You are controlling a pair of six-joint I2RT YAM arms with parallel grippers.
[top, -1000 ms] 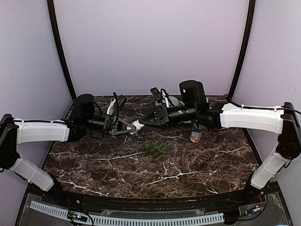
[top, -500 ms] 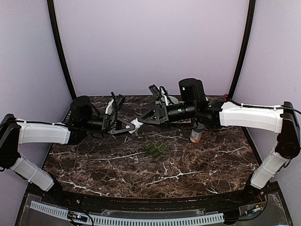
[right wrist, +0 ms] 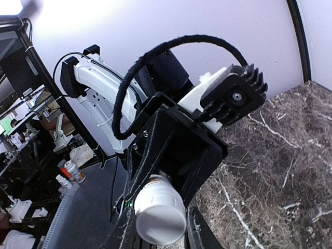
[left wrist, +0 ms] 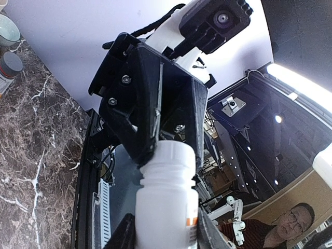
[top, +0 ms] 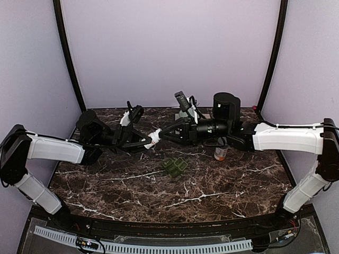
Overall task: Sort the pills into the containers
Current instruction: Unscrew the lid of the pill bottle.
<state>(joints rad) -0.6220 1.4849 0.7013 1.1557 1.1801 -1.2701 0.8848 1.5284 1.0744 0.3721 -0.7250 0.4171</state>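
Note:
A white pill bottle [top: 154, 138] hangs in the air above the table's back middle, held between both arms. My left gripper [top: 149, 142] is shut on its body, seen in the left wrist view [left wrist: 166, 228] around the bottle [left wrist: 166, 202]. My right gripper [top: 162, 135] is closed around its white cap [right wrist: 161, 223], with its fingers on either side in the right wrist view [right wrist: 158, 224]. The dark-green pill organiser [top: 175, 167] lies on the marble below, apart from both grippers. No loose pills show.
A second small bottle with an orange label [top: 220, 153] stands under the right forearm. A pale green bowl [top: 194, 112] sits at the back and also shows in the left wrist view [left wrist: 7, 28], next to a grey-capped bottle [left wrist: 8, 67].
Both wrists have turned while the bottle stays at nearly the same spot. Both grippers have risen slightly.

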